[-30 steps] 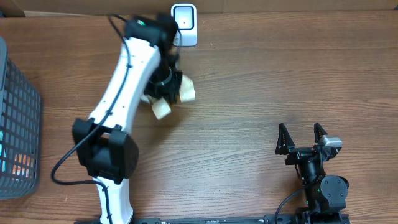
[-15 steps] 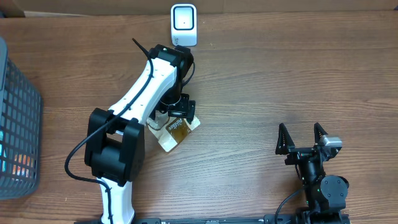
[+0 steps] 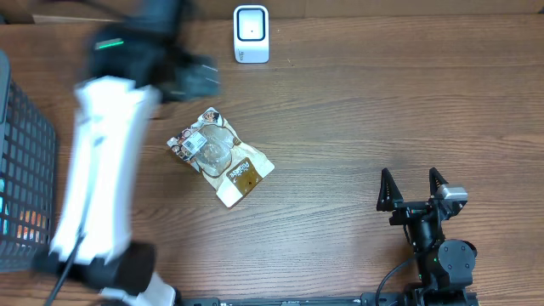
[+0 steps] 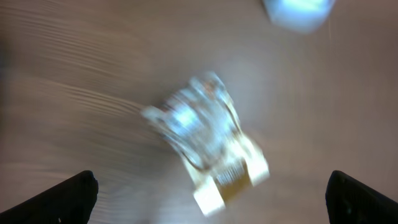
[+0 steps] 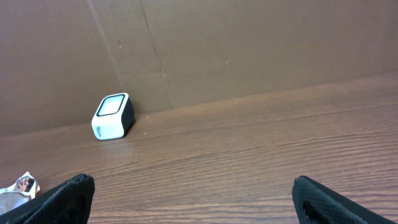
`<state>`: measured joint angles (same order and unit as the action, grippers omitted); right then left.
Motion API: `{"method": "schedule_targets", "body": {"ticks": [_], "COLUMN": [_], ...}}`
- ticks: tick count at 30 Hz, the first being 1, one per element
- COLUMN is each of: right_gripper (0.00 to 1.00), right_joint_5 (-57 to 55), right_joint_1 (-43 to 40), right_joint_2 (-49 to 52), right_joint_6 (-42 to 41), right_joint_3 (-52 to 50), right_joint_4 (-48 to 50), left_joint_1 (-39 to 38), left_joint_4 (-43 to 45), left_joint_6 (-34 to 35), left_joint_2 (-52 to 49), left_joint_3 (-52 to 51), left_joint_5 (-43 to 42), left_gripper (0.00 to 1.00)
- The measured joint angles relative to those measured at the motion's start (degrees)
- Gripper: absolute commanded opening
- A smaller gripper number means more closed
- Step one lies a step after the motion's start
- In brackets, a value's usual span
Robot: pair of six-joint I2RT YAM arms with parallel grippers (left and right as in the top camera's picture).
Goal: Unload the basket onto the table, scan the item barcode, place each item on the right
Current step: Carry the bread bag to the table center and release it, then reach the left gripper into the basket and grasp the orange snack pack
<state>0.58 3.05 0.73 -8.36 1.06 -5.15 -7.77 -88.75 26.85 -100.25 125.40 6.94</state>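
Note:
The item, a crinkly clear-and-white snack packet point(image 3: 219, 157), lies flat on the wooden table, held by nothing. The white barcode scanner point(image 3: 252, 34) stands at the back edge, beyond the packet. My left gripper point(image 3: 197, 76) is a motion blur behind and to the left of the packet, and it is open. The left wrist view is blurred: it shows the packet point(image 4: 205, 134) below the wide-apart fingertips point(image 4: 74, 196) and the scanner point(image 4: 298, 12) at the top. My right gripper point(image 3: 414, 189) rests open at the front right, facing the scanner point(image 5: 113, 116), with the packet's corner point(image 5: 15, 186) at its far left.
A dark wire basket point(image 3: 21, 170) holding some colourful things stands at the table's left edge. A brown cardboard wall point(image 5: 249, 50) runs along the back of the table behind the scanner.
My left gripper opened and let go of the packet, which now lies on the table. The left arm then swung fast up and to the left. The right arm has not moved.

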Motion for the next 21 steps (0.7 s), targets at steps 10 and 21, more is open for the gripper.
{"method": "schedule_targets", "body": {"ticks": [10,21], "right_gripper": [1.0,1.0], "right_joint_5": [0.0,0.0], "right_joint_1": [0.0,0.0], "right_joint_2": [0.0,0.0], "right_joint_6": [0.0,0.0], "right_joint_3": [0.0,0.0], "right_joint_4": [0.0,0.0], "left_joint_1": [38.6,60.0], "left_joint_4": [-0.1,4.3], "left_joint_6": [4.5,5.2], "left_joint_2": [11.0,1.4], "left_joint_3": [1.5,-7.9], "left_joint_5": [2.8,1.4], "left_gripper": [0.82,0.72]}}
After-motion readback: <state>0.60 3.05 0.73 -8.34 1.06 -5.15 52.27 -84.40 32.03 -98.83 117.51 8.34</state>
